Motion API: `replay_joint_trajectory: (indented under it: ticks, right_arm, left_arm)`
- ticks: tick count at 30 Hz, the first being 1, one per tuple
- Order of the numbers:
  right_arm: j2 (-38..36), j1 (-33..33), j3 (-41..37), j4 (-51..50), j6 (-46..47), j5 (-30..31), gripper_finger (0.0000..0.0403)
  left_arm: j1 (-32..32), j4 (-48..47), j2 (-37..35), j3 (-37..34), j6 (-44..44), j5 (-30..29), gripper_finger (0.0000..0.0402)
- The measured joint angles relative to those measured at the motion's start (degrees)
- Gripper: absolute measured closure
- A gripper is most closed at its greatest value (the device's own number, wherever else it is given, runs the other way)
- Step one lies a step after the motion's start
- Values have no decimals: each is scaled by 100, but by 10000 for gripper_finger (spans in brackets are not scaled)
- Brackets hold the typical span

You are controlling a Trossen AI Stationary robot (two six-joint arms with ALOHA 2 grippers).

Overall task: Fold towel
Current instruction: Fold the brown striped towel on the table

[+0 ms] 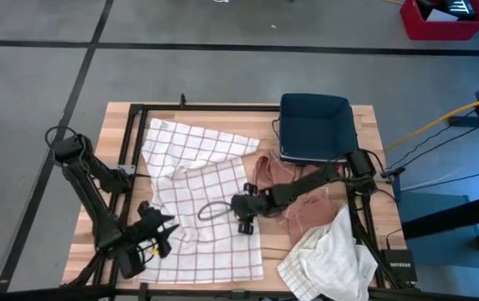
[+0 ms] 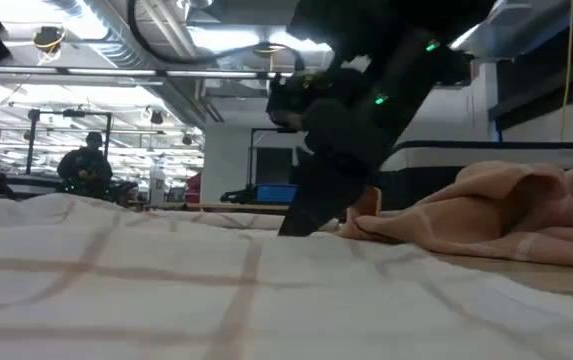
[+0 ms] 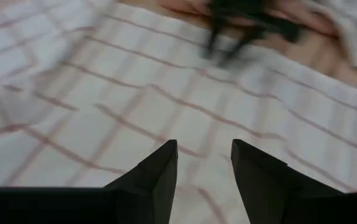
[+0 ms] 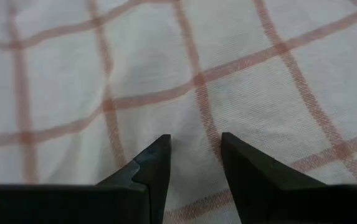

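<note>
A white towel (image 1: 193, 196) with thin red checks is lying spread and rumpled across the left and middle of the wooden table (image 1: 122, 134), reaching from near the far edge down almost to the near edge. The left gripper (image 1: 157, 227) is hovering over the towel's near-left part, close to the table's near-left corner; in the left wrist view its two dark fingers (image 3: 150, 171) are standing slightly apart with checked cloth showing through the gap, and nothing is sitting between them. The right gripper (image 1: 244, 207) is reaching in from the right edge and poising over the towel's right border near the table's middle; in the right wrist view its fingers (image 4: 154, 165) are likewise parted a little above the weave, gripping nothing, though whether the tips are touching the fabric is hard to judge. A pinkish-brown cloth (image 1: 293, 196) is lying bunched just right of the towel, under the right arm. A crumpled pale cloth (image 1: 327, 259) is sitting at the near-right corner. A dark blue bin (image 1: 314, 125) is standing at the far-right corner. In the low view a person (image 2: 88, 162) is showing in the room far behind the table.
</note>
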Motion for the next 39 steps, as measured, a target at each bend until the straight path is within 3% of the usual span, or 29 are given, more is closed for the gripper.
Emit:
replay_joint_trajectory:
  ticks: [5, 8, 13, 16, 20, 25, 30, 33, 39]
  right_arm:
    - [2, 368, -2, -162, 480, 32, 259]
    - [-94, 490, -14, -443, 557, 427, 259]
    - [-735, 339, 12, -841, 127, 545, 259]
    - [-1225, -51, 166, -1054, -399, 801, 259]
    - [-1283, -840, 338, -1183, -1091, 1006, 259]
    - [-1073, -2032, 577, -1092, -1540, 604, 259]
    - [-630, -2983, 716, -1120, -1760, -262, 259]
    - [-337, -3346, 712, -1486, -1969, -725, 259]
    - [-99, -3680, 732, -1798, -2593, -1025, 259]
  left_arm:
    - [385, 41, 1, -461, -340, -41, 259]
    - [629, -3, -1, -567, -304, -48, 259]
    - [1366, -6, -125, -526, 792, 19, 259]
    - [1931, 102, -267, -486, 1761, 248, 259]
    - [2572, 457, -314, -526, 2827, 626, 259]
    - [2886, 1419, -312, -823, 3736, 1307, 259]
    - [2773, 1711, -312, -1049, 3589, 1430, 259]
    - [2659, 1735, -312, -1168, 3343, 1443, 259]
    - [2479, 2268, -312, -1454, 3117, 1455, 259]
